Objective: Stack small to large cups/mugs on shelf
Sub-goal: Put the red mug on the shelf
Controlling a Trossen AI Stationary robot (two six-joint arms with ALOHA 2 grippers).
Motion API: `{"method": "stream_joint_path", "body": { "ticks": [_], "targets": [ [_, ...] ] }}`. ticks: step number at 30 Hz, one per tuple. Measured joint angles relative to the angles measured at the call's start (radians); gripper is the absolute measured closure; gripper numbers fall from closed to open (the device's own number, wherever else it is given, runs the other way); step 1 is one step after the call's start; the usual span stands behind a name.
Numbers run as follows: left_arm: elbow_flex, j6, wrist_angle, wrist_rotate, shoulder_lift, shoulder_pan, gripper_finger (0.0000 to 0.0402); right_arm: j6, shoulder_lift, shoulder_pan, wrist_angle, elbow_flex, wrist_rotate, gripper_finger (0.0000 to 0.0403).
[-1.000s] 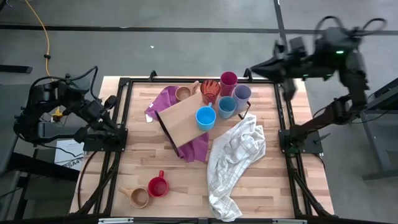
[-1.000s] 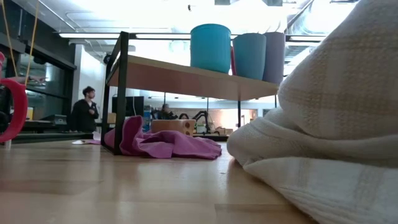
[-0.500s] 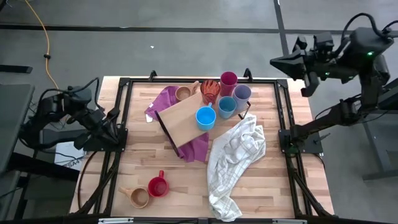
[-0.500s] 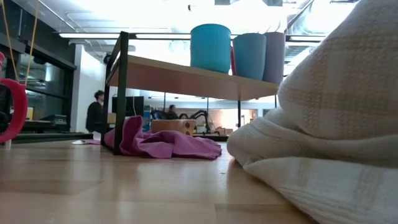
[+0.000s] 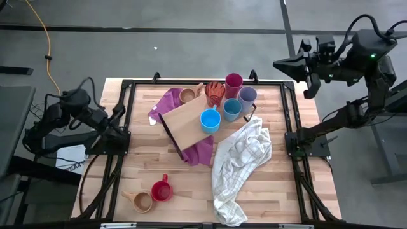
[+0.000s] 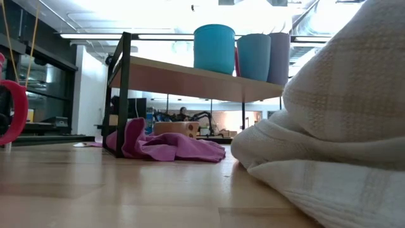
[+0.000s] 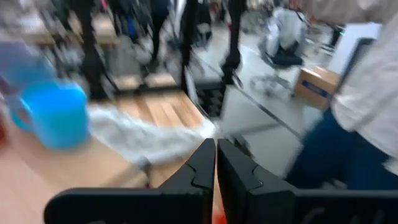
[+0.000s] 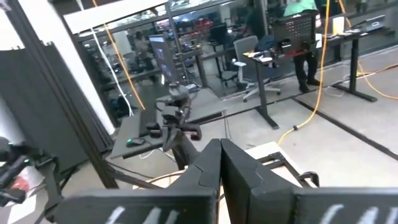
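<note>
My left gripper (image 5: 116, 116) & right gripper (image 5: 282, 65) hang off-table, fingers pressed together, empty. Shelf (image 5: 184, 122) holds blue cups (image 5: 210, 120) at its edge; red mug (image 5: 161, 190) sits near front, unstacked.

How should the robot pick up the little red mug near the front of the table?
Probably by its rim. The red mug stands upright with its mouth open to the top, so a gripper could come straight down and pinch the wall on the side away from the tan mug, which sits close beside it. Its handle points toward the table's far side.
</note>
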Motion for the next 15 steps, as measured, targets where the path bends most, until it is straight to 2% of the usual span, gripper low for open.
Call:
{"method": "stream_joint_path", "body": {
  "ticks": [6,12,15],
  "targets": [
    [0.000,-0.025,0.236,-0.053,0.000,0.000,0.0396,0.014,0.000,0.000,0.000,0.000,0.026,0.0403],
    [0.000,0.004,0.296,-0.142,0.000,0.000,0.0396,0.021,0.000,0.000,0.000,0.000,0.032,0.0403],
    [0.000,-0.003,0.331,-0.146,0.000,0.000,0.0396,0.021,0.000,0.000,0.000,0.000,0.041,0.0403]
  ]
}}
